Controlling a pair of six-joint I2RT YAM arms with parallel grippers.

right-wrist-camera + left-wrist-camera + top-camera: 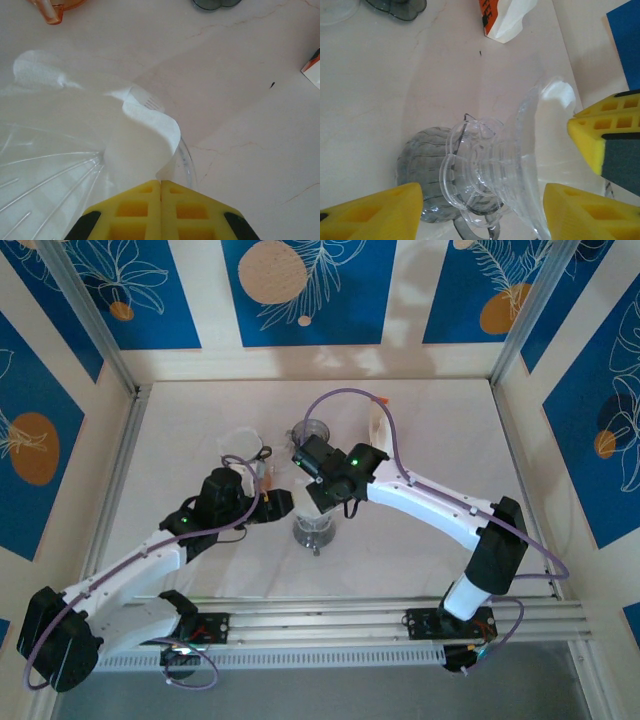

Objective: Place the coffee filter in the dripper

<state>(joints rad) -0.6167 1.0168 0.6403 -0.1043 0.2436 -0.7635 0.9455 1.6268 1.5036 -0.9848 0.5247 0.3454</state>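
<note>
Paper filter, ribbed clear dripper

Dripper: clear ribbed plastic dripper, wide mouth toward the right, flanged base overlapping a smoky grey ribbed vessel.
Filter: white paper coffee filter at the dripper's wide rim.
Left gripper: yellow fingers apart, dripper between them.
Packet: orange-and-white packet on the pale marbled table.
</note>
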